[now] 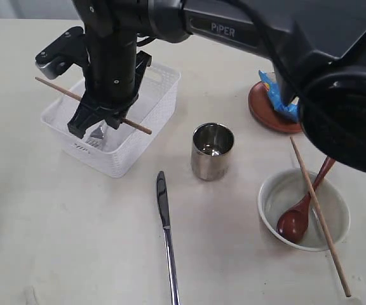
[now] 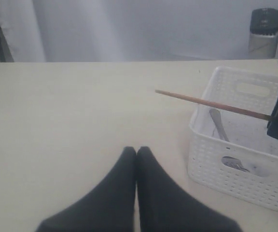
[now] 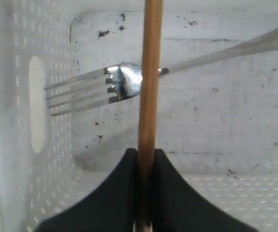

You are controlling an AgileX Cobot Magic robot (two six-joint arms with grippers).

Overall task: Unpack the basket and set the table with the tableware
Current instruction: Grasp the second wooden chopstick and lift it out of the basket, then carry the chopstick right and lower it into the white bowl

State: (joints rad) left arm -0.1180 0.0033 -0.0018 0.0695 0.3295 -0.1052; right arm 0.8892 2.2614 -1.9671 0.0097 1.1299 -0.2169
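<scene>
Standing on the left part of the table [image 1: 56,216], the white lattice basket [image 1: 146,127] holds 1 steel fork [image 1: 97,135] on its floor, tines toward a wall with a handle slot. The right gripper [image 1: 96,124] reaches across into the basket from above, its 2 fingers clamped on a wooden chopstick [image 1: 138,126]. The stick is lifted clear of the fork and lies crosswise, both ends jutting past the basket's rim. In the right wrist view the chopstick [image 3: 150,87] runs between the dark fingers [image 3: 168,193] and crosses over the fork [image 3: 124,82].

The black right arm [image 1: 284,44] carries the white lettering "PiPER" [image 1: 223,28].

Beside the basket stands a shiny steel cup [image 1: 212,151], upright, with a steel knife [image 1: 166,235] flat on the table near it. Farther right, a whitish bowl [image 1: 267,190] contains a brown wooden spoon [image 1: 297,219], and a second chopstick [image 1: 319,216] lies across its rim. Behind, a brown plate [image 1: 262,108] bears a blue packet [image 1: 278,95]; its print is unreadable.

The left gripper [image 2: 137,152] has its fingers pressed together, holding nothing, apart from the basket [image 2: 235,179].
</scene>
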